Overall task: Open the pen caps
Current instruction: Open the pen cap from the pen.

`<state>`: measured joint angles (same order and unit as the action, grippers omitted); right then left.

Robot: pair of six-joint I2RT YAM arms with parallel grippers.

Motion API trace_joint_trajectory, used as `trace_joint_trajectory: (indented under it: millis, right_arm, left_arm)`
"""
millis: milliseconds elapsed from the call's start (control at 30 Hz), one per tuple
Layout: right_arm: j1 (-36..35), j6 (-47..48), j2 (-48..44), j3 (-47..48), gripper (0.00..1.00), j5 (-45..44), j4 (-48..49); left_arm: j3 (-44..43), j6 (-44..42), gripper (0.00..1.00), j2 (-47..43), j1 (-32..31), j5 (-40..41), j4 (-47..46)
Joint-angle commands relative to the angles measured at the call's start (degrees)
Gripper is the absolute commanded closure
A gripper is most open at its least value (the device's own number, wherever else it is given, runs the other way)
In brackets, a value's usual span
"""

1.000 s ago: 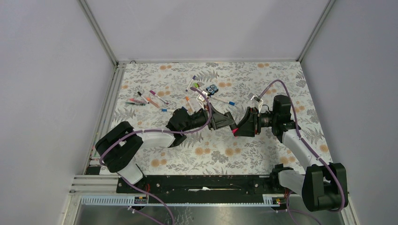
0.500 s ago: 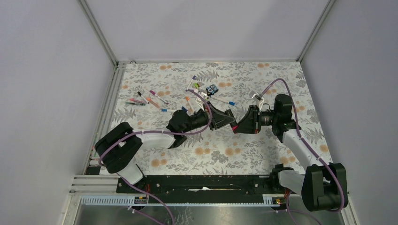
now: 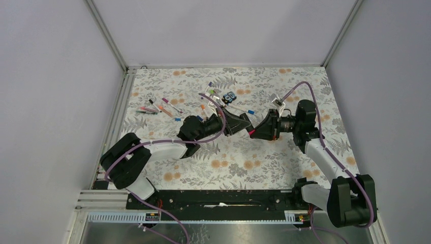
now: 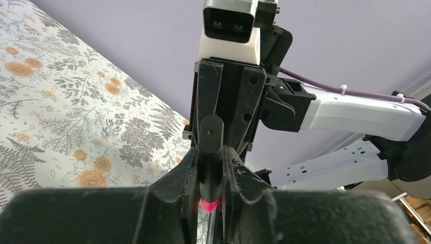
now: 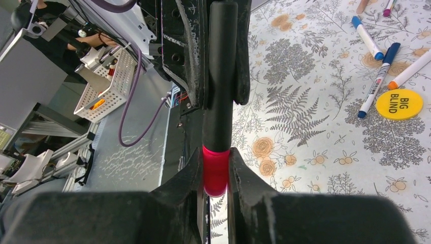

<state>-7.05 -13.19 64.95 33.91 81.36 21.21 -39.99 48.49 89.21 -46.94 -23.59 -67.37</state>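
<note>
Your left gripper (image 4: pixel 211 175) and right gripper (image 5: pixel 216 168) meet nose to nose above the middle of the floral-patterned table (image 3: pixel 254 168). Each is clenched on one end of the thick pink-and-black highlighter (image 5: pixel 219 76), which bridges them clear of the cloth. Pink shows between the fingers in both wrist views. The thin white-barrelled marker pens (image 3: pixel 162 108) lie scattered on the far part of the table, some near the flat round yellow disc (image 5: pixel 399 104).

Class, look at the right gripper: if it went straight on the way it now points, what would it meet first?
The left gripper. Both are shut on the pink-and-black highlighter bridging them, so the right gripper would probably run along its barrel straight into the left gripper's fingertips.
</note>
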Motion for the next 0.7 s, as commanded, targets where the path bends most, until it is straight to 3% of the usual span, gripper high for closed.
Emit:
trace_joint_trajectory:
  millis: [0,267,667]
  right_arm:
    - [0.54,-1.43,1.77,-2.11,1.00,5.55,-4.22]
    - [0.57,-1.75,2.19,-2.17,1.00,5.48,-4.19]
    - [0.54,-1.96,2.34,-2.06,1.00,5.86,-3.83]
  left_arm:
    - [-7.55,0.21,1.00,-3.66,8.93,16.21,-21.84]
    - [-12.42,-1.08,1.00,-4.29,13.83,13.95,-21.39]
    - [-14.59,-6.32,1.00,-7.65,16.34,13.46,-16.71]
